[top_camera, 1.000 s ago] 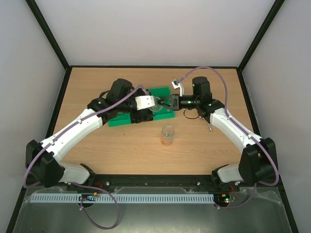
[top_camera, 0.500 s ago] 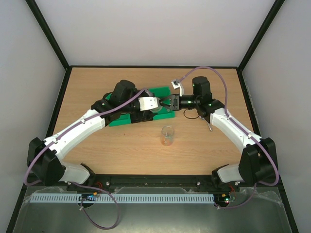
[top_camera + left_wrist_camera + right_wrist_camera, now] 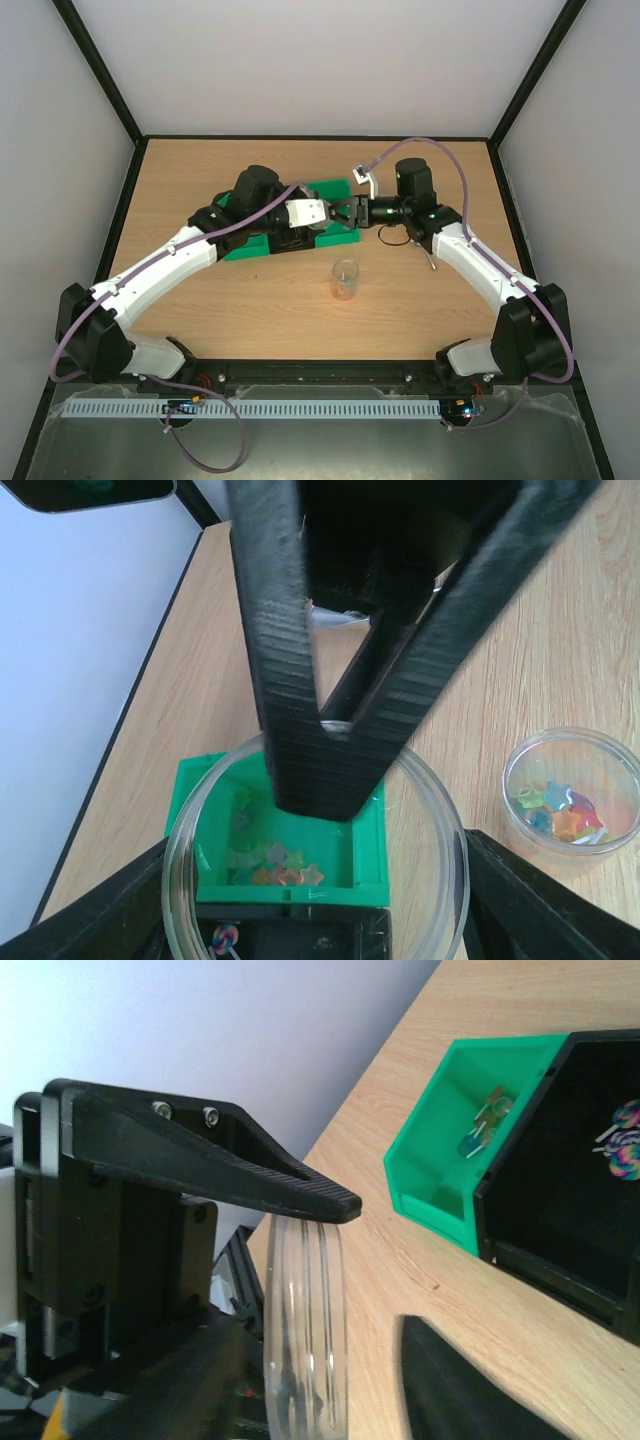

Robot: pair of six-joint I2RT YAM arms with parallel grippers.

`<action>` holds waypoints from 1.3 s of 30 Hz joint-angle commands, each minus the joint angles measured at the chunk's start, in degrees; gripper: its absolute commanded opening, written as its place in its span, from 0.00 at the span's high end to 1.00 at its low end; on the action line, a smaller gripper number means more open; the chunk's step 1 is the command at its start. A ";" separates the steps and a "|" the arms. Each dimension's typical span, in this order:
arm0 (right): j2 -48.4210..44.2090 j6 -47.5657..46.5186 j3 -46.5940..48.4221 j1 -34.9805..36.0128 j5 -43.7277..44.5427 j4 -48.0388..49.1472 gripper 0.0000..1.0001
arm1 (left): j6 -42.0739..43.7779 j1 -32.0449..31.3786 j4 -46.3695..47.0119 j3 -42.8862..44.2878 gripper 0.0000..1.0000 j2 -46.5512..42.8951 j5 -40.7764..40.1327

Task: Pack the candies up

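My left gripper [image 3: 322,221] is shut on a clear round lid [image 3: 430,810], held upright by its rim over the green tray [image 3: 260,245]. My right gripper [image 3: 338,213] faces it and is open. Its two fingers stand apart on either side of the lid. Small star-shaped candies [image 3: 285,865] in mixed colours lie in a green compartment, seen through the lid. More candies [image 3: 565,815] lie in a small clear cup [image 3: 344,280] on the table, in front of both grippers.
A black compartment of the tray holds swirl lollipops [image 3: 622,1145]. Another green compartment [image 3: 440,1160] holds a few stick sweets. Black frame posts and white walls ring the wooden table [image 3: 230,300].
My left arm has moved slightly right, bringing the lid up against the right gripper's fingers. The right arm and the cup have not moved.
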 commanded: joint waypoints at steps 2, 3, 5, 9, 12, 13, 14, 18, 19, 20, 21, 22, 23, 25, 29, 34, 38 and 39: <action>-2.34 -10.94 2.25 -1.46 2.85 -8.99 0.32 | -4.02 1.69 -2.26 0.27 0.40 -0.33 3.60; -3.03 -13.88 2.14 -2.56 3.73 -10.81 0.27 | -4.90 2.40 -2.98 0.47 0.40 -0.44 4.62; -4.42 -21.22 1.30 -5.48 3.58 -14.62 0.21 | -6.39 3.83 -4.41 0.54 0.40 -0.56 6.83; -7.11 -42.88 -0.56 -10.59 5.03 -26.49 0.18 | -9.20 6.33 -7.54 0.55 0.40 -0.80 10.47; -9.90 -60.14 -4.11 -12.91 6.19 -34.89 0.18 | -11.63 7.98 -8.30 -0.10 0.40 -1.10 12.31; -11.04 -65.54 -6.30 -13.04 6.77 -36.93 0.18 | -12.46 8.65 -8.41 -0.34 0.40 -1.17 12.87; -12.26 -69.93 -7.39 -13.01 7.27 -38.62 0.17 | -13.28 9.27 -8.51 -0.53 0.40 -1.18 13.39; -15.98 -81.37 -14.97 -13.04 7.38 -39.36 0.16 | -15.10 10.62 -9.31 -1.31 0.41 -1.33 14.87; -16.26 -82.72 -16.22 -13.06 7.32 -38.74 0.15 | -15.44 10.81 -9.44 -1.50 0.41 -1.42 15.11; -16.20 -83.82 -17.29 -12.94 7.28 -38.08 0.14 | -15.72 10.94 -9.58 -1.65 0.41 -1.51 15.36; -15.91 -84.93 -18.21 -12.86 7.31 -37.31 0.13 | -15.86 11.15 -9.74 -1.85 0.41 -1.61 15.67; -15.13 -85.64 -19.01 -12.77 7.49 -36.11 0.13 | -15.98 11.34 -10.01 -2.10 0.41 -1.68 15.90; -14.30 -86.34 -19.69 -12.46 7.75 -35.02 0.12 | -15.99 11.45 -10.19 -2.35 0.41 -1.87 16.09; -12.31 -88.47 -20.23 -11.36 8.46 -34.15 0.12 | -15.90 11.66 -10.49 -3.05 0.41 -2.20 16.32; -9.12 -87.81 -21.04 -7.94 10.26 -29.53 0.08 | -15.36 12.13 -11.14 -4.03 0.41 -2.96 16.34; -6.13 -85.35 -20.88 -3.53 11.68 -23.86 0.13 | -13.56 12.81 -13.20 -5.52 0.41 -4.43 17.41; -3.74 -82.86 -19.78 -1.14 12.19 -21.10 0.22 | -11.22 12.90 -15.48 -6.69 0.41 -5.48 17.98; -3.14 -82.31 -19.61 -0.74 12.27 -20.60 0.24 | -11.16 12.90 -15.64 -7.07 0.41 -5.82 17.99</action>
